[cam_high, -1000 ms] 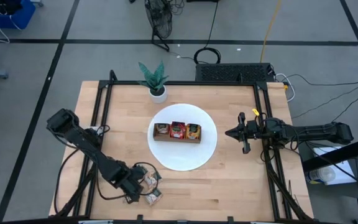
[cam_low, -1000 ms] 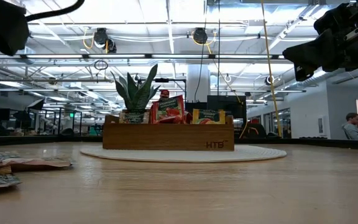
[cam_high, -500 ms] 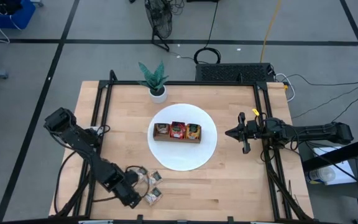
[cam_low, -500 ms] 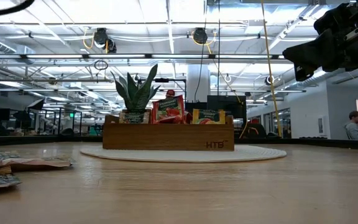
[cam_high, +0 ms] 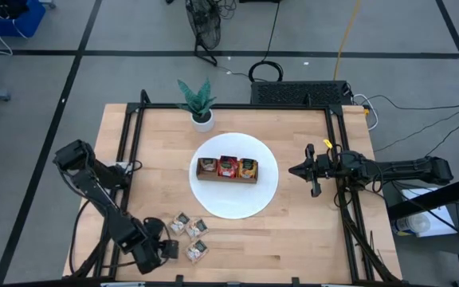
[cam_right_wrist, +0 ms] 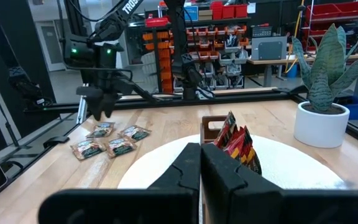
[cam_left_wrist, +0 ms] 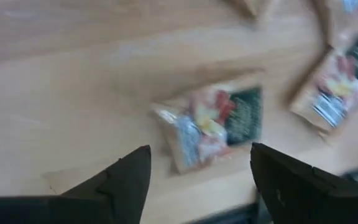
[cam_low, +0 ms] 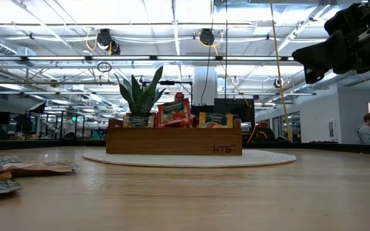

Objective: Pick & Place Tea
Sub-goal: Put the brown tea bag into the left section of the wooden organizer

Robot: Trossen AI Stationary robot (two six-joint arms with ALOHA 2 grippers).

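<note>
Tea sachets (cam_high: 188,233), flat square foil, lying scattered on wooden table (cam_high: 309,231); left pincer (cam_high: 166,250) hovering wide; right pincer (cam_high: 296,170) sitting closed.

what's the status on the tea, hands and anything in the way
Left hand open, empty, beside loose sachets. Right hand shut, waiting at table's right. Tray partly filled. Nothing in the way.

Both arms are black, made of long slim links with thicker rounded joints; the left arm (cam_high: 102,203) begins at a blocky base next to the wooden table (cam_high: 293,231) and carries thin dark cables along its links. The right arm (cam_high: 389,169) has a small yellow mark close to its gripper. In the right wrist view, white letters and a small green light show on the far arm, and the near fingers (cam_right_wrist: 225,180) are matte black, flat and blocky.
</note>
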